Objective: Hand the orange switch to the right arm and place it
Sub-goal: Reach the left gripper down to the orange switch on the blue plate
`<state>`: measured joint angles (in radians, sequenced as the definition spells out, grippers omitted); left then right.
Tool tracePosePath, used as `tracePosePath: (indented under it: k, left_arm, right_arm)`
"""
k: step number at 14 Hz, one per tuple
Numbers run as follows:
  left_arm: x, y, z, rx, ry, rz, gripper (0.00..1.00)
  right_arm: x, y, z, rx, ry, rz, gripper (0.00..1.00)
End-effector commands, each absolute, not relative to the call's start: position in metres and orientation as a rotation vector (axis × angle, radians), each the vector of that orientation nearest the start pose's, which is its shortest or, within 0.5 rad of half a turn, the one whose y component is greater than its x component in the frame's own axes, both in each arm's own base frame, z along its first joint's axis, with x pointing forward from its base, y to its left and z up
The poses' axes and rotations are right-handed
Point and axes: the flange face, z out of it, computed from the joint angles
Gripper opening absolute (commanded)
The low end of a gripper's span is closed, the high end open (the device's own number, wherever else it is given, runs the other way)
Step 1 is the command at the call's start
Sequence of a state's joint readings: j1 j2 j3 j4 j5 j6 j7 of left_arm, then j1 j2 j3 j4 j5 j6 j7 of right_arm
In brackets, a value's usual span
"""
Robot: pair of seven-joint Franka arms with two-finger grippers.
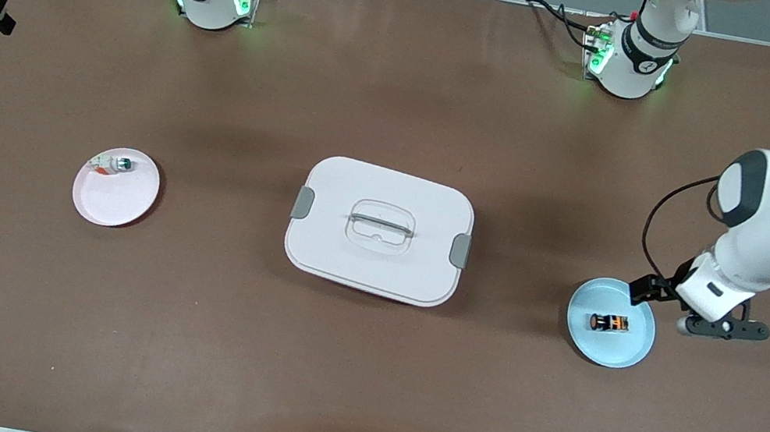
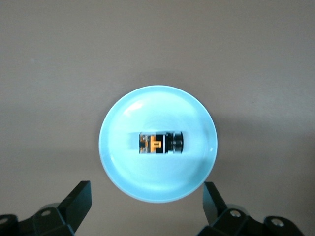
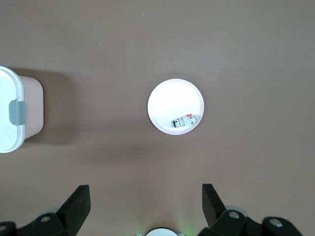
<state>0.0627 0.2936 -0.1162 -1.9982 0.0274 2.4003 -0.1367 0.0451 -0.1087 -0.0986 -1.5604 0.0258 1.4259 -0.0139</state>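
Note:
The orange switch (image 1: pixel 609 323), a stubby black part with orange bands, lies on its side in the middle of a light blue plate (image 1: pixel 626 352) toward the left arm's end of the table. In the left wrist view the switch (image 2: pixel 160 142) lies on the plate (image 2: pixel 157 184). My left gripper (image 1: pixel 711 321) hangs above the table beside the plate's rim; it is open and empty (image 2: pixel 146 206). My right gripper (image 3: pixel 145 206) is at the left edge of the front view. It is open and empty, high above bare table near its own arm's base.
A white lidded box (image 1: pixel 379 229) with grey clips and a clear handle stands mid-table; it also shows in the right wrist view (image 3: pixel 12 110). A pale pink plate (image 1: pixel 114 200) toward the right arm's end holds a small white part with a green tip (image 1: pixel 117 163), also seen from the right wrist (image 3: pixel 186 120).

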Motion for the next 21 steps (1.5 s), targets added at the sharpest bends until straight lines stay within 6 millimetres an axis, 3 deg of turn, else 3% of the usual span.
tracePosePath:
  k: [1,4,7,16,21]
  left_arm:
    - [0.620,-0.030,0.287,-3.161,-0.121,-0.198,1.00]
    - [0.623,-0.030,0.249,-3.170,-0.125,-0.198,1.00]
    - [0.625,-0.030,0.224,-3.177,-0.131,-0.227,1.00]
    - [0.627,-0.035,0.194,-3.186,-0.124,-0.237,1.00]
    - [0.628,-0.034,0.189,-3.187,-0.125,-0.240,1.00]
  right_arm:
    - [0.496,-0.027,0.679,-3.112,0.036,0.026,1.00]
    - [0.496,-0.027,0.679,-3.112,0.036,0.026,1.00]
    - [0.496,-0.027,0.679,-3.113,0.036,0.023,1.00]
    - [0.496,-0.027,0.678,-3.112,0.036,0.026,1.00]
    - [0.496,-0.027,0.678,-3.112,0.036,0.026,1.00]
